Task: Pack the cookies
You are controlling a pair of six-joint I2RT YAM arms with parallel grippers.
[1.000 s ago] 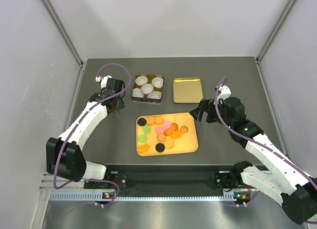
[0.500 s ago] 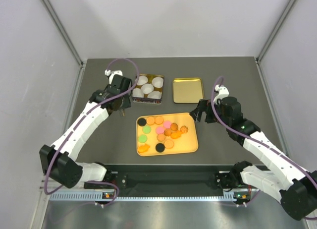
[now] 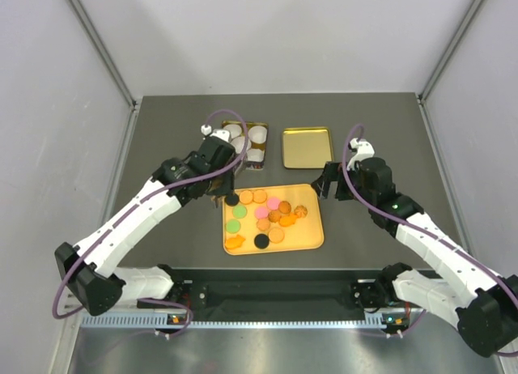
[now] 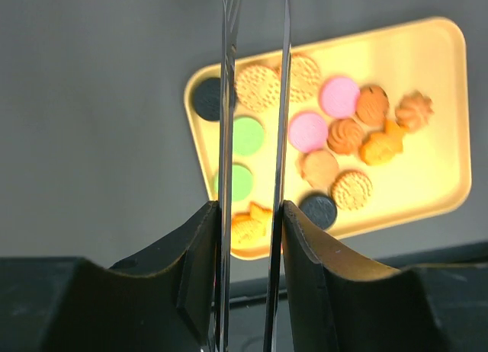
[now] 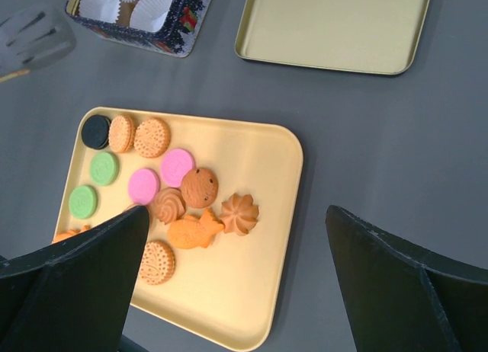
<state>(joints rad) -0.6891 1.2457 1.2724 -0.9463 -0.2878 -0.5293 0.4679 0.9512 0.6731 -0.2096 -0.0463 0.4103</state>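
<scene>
The cookies (image 3: 263, 214) lie on a yellow tray (image 3: 314, 231): round orange, tan, pink, green and black discs, plus flower, swirl and fish shapes. My left gripper (image 3: 217, 165) is shut on thin metal tongs (image 4: 226, 100) and hovers over the tray's far left corner. In the left wrist view the tong blades frame a tan cookie (image 4: 256, 87) and the green ones. The tong head shows in the right wrist view (image 5: 34, 36). My right gripper (image 3: 328, 184) is open and empty, above the tray's right edge (image 5: 293, 184).
A dark tin (image 3: 252, 151) holding white paper cups (image 5: 152, 5) stands behind the tray, partly hidden by my left arm. A flat gold lid (image 3: 307, 147) lies to the tin's right. Grey walls enclose the dark table on three sides.
My left arm has swung right with the tongs, from left of the tin to over the tray's far left corner. The right arm has barely moved.
</scene>
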